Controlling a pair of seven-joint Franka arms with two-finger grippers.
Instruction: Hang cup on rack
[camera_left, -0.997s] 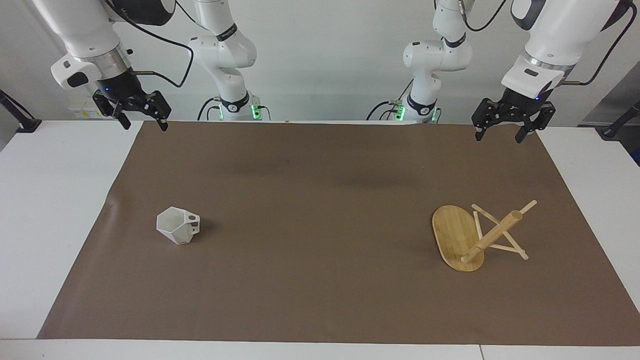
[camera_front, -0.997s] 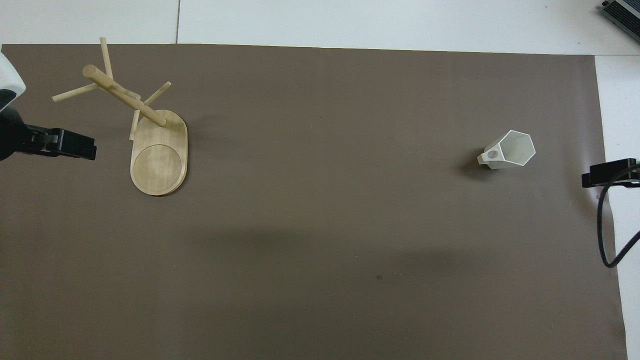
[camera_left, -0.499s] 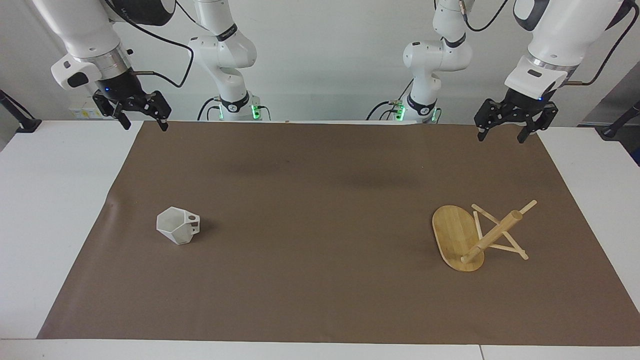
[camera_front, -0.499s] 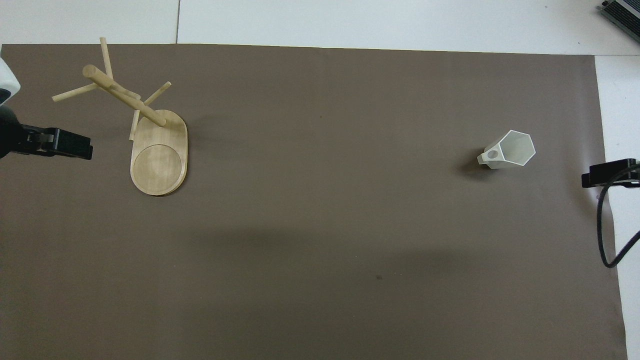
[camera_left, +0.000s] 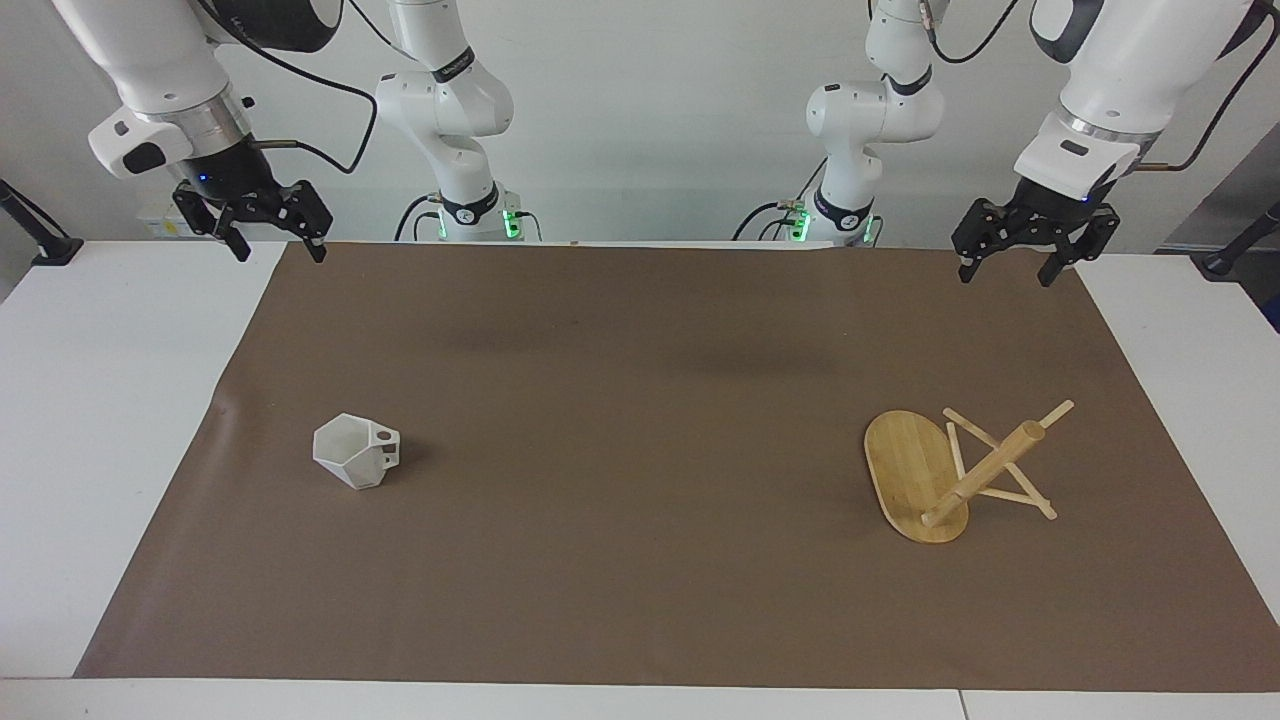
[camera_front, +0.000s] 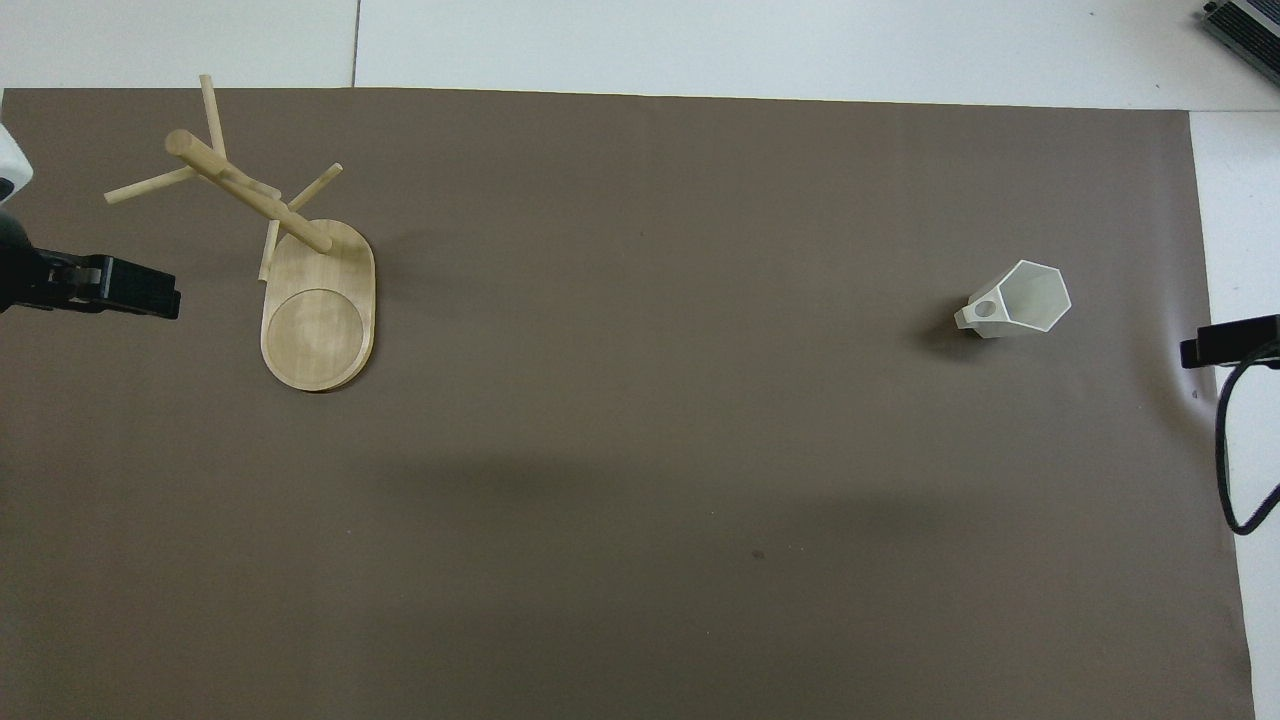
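Observation:
The white faceted cup (camera_left: 355, 452) (camera_front: 1020, 300) sits mouth up on the brown mat toward the right arm's end, its pierced handle pointing to the table's middle. The bamboo rack (camera_left: 912, 476) (camera_front: 318, 320) stands on its oval base toward the left arm's end, post and pegs bare. My right gripper (camera_left: 279, 250) hangs open and holds nothing, over the mat's corner by its base, well apart from the cup. My left gripper (camera_left: 1005, 273) hangs open over the mat's other near corner, apart from the rack. In the overhead view dark gripper parts show at both side edges.
A brown mat (camera_left: 640, 400) covers most of the white table (camera_left: 110, 400). A black cable (camera_front: 1225, 470) loops down at the right arm's end in the overhead view. Nothing else lies on the mat between cup and rack.
Both grippers have drifted slightly outward toward their own ends of the table. The cup and the rack have not moved.

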